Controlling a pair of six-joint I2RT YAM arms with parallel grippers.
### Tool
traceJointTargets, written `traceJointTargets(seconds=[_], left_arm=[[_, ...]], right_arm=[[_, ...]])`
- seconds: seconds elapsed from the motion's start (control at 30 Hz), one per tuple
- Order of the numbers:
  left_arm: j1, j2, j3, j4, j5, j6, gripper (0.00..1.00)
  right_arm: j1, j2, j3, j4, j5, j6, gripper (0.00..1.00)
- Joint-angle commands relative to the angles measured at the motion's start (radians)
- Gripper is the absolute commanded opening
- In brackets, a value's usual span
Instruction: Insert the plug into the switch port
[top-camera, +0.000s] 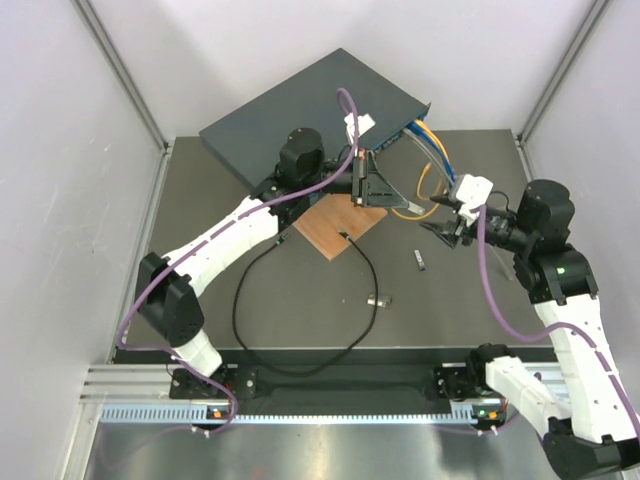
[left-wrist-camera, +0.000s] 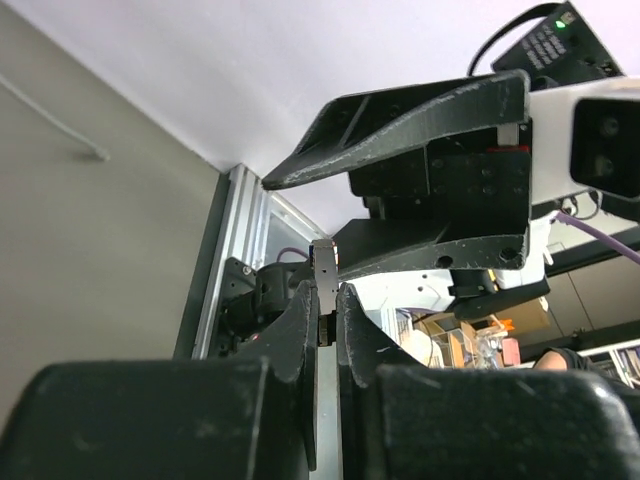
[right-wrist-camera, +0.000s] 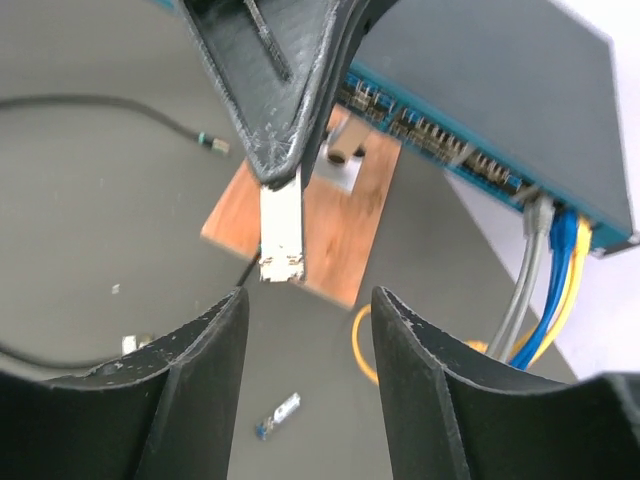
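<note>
— What has your left claw got?
— My left claw is clenched on a thin silver module; the module sticks out level from the fingertips, over the brown board, in front of the switch.

— And the right?
— My right claw is released; its fingers stand apart and grip nothing; it faces the left claw from close by, with the module in line with its gap; whether a finger touches the module I cannot tell.

— Where is the plug?
— The plug is in neither claw; it lies on the dark mat at the end of the black cable, near a corner of the board, well apart from the ports.

— Where are those?
— They run in a row along the switch's teal face; grey, blue and yellow cables sit at its right end.

— Anything else on the mat?
— A loose stick lies near my right claw; a second stick lies beside the black cable.
</note>
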Motion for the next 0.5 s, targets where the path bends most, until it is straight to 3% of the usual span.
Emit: traceJointTargets(seconds=[0.0,0.1,0.47], left_arm=[[-0.001,-0.008,0.004,-0.042,-0.033,0.041,0.0],[-0.001,-0.003,0.027,-0.148,-0.117,0.053,0.0],[-0.017,0.011,0.029,-0.162,-0.156,0.046,0.0]], right_arm=[[0.031,0.018,0.071,-0.102,0.035,-0.097,0.5],[0.064,0.041,0.077,-0.142,0.103,-0.14,0.5],[0.163,0.093,0.08,-0.135,0.218,-0.143,0.47]])
